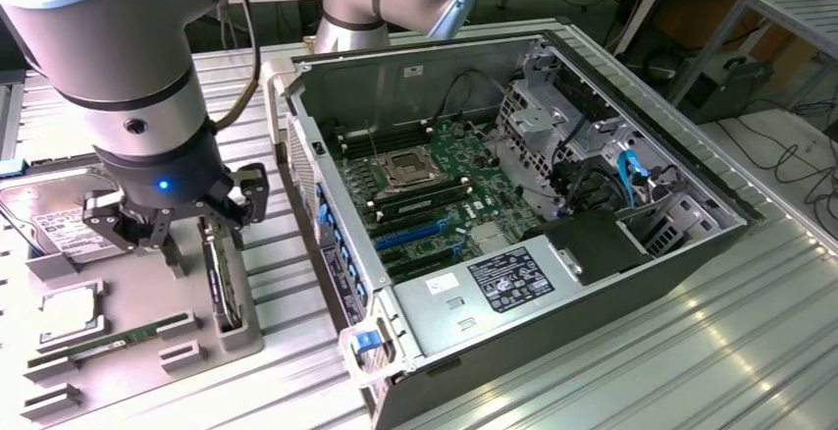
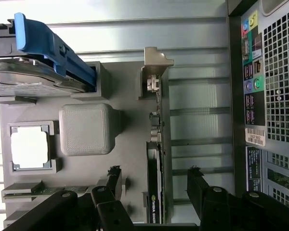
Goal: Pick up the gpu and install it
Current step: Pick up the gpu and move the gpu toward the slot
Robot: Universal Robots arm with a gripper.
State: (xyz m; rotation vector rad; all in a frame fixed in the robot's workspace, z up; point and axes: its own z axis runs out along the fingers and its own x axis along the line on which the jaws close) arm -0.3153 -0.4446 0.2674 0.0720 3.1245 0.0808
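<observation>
Early stage: the thin dark flat gpu (image 1: 220,278) with a metal bracket at one end stands on edge in its slot of the grey plastic parts tray (image 1: 226,348), not lifted and not installed. The black two-finger gripper (image 2: 155,169) hangs just above it, jaws spread wide with one finger on each side of the card, not pinching. Pick-up and seating in the open metal computer case (image 1: 433,86) are both left to do.

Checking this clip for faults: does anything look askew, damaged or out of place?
Nothing stands out. The gpu stands on edge in its tray slot, the open gripper over it; the case lies open beside the tray.
</observation>
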